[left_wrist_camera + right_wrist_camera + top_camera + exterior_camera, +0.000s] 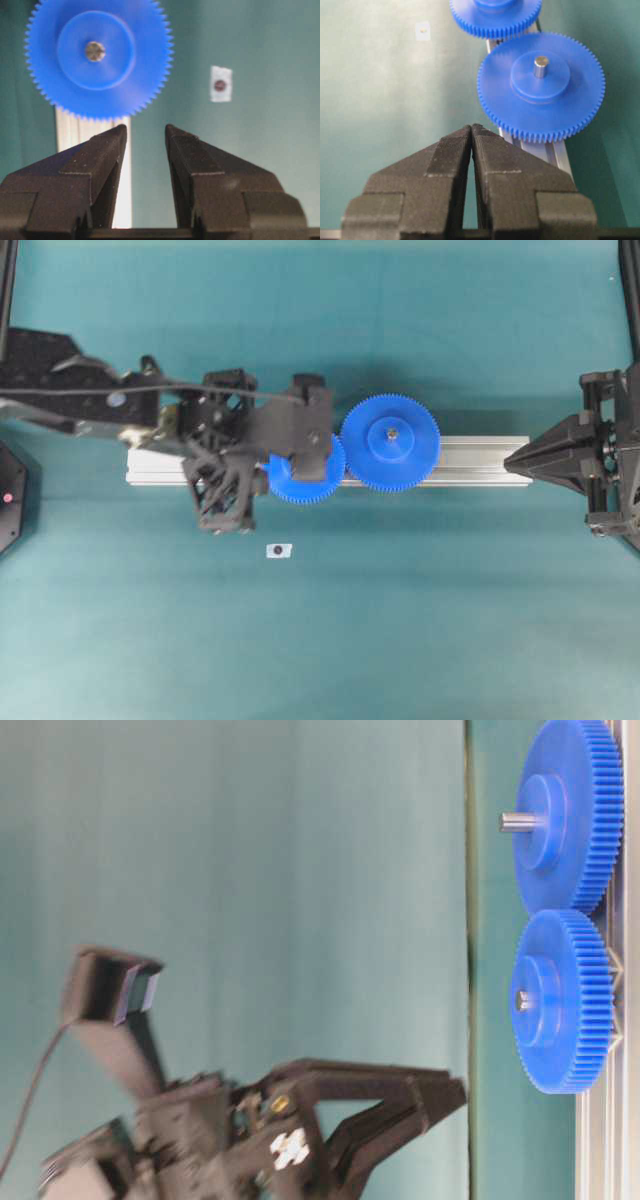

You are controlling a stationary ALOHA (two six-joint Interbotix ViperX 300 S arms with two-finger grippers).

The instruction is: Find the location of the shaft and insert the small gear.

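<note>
Small gear [99,57] seated on the aluminium rail [470,460], teeth meshed with the larger gear [390,442] beside it. Shaft [95,51] visible as a grey metal tip at the centre of the small gear's hub, roughly flush with the hub face in the table-level view. Larger gear also on the rail, with its own pin [540,66] sticking well above its hub. Left gripper [145,134] off the rail and clear of the small gear, jaws parted with a bare gap between them, nothing pinched. From overhead, partly covering the small gear from above. Small white tag [279,551] with a dark dot on the green mat [450,620], just off the rail on the small gear's side. Right gripper [471,131] near the rail's far end past the larger gear, jaws pressed together at the tips, empty.
</note>
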